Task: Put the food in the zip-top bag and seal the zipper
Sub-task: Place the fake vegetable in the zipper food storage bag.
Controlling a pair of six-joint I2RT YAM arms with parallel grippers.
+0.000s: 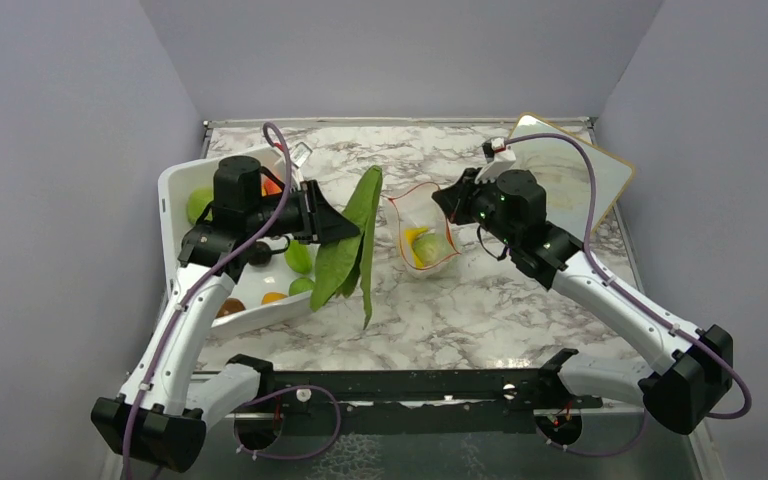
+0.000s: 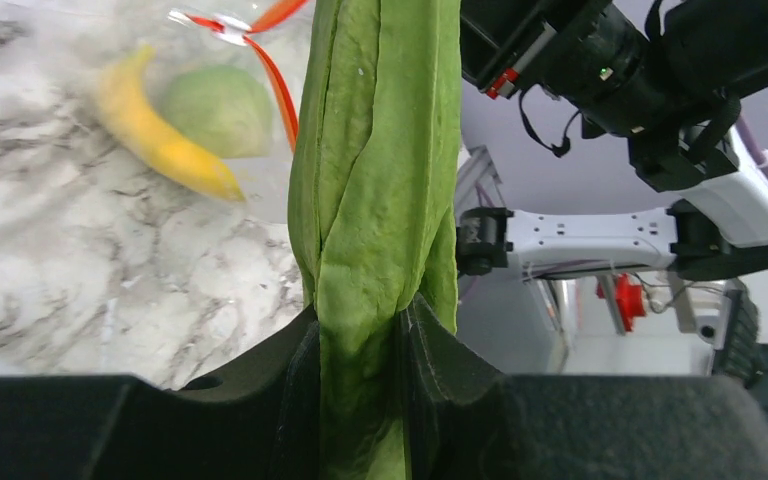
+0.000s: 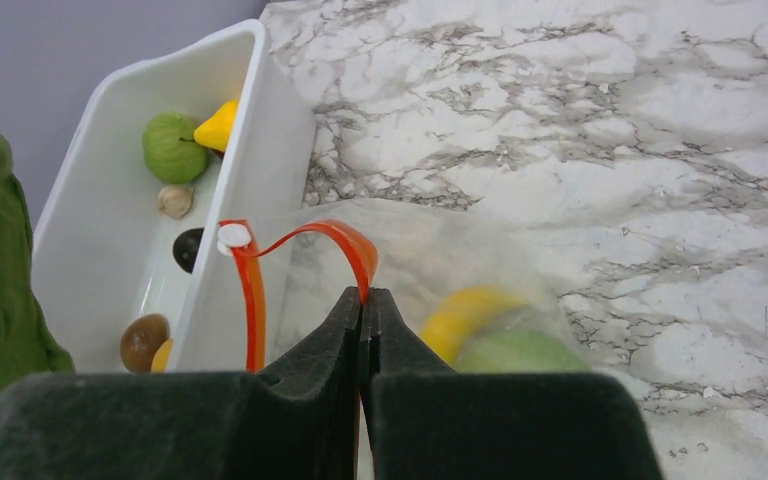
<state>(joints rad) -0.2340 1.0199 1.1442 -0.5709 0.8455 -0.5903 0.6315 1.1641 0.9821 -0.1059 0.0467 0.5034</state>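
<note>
1. Top external view shows the left gripper (image 1: 343, 232) clamped from both sides on a long leafy green (image 1: 364, 200), gripping it partway along its length. The leaf is held off the table between the white tub (image 1: 174, 185) and the zip-top bag (image 1: 430, 250), just beside the bag's mouth and not yet in it.
2. The right gripper (image 3: 365, 300) has its jaws pressed together on the zipper (image 3: 252, 290), lifting one lip so the mouth gapes toward the left arm. The white slider (image 3: 233, 236) sits on the strip at the tub side.
3. A banana (image 2: 160, 135) and a round green piece (image 2: 215, 110) already lie inside the bag.
4. The leaf looks longer than the mouth is wide, so I judge it should enter end first, aimed into the gap and fed along the bag's depth. It should be let go only once most of it is past the strip.
5. The right arm's job is a steady, raised lip. If the leaf drags on the strip, it could fold the mouth shut or tug the film out of the pinch.
6. More food waits in the tub, so sealing is some way off.
7. The marble-patterned tabletop (image 1: 480, 310) looks smooth, and the thin bag may slide on it. Plain grey-lilac walls (image 1: 60, 120) close in three sides, and a flat reflective panel (image 1: 600, 175) lies at the far right corner.
</note>
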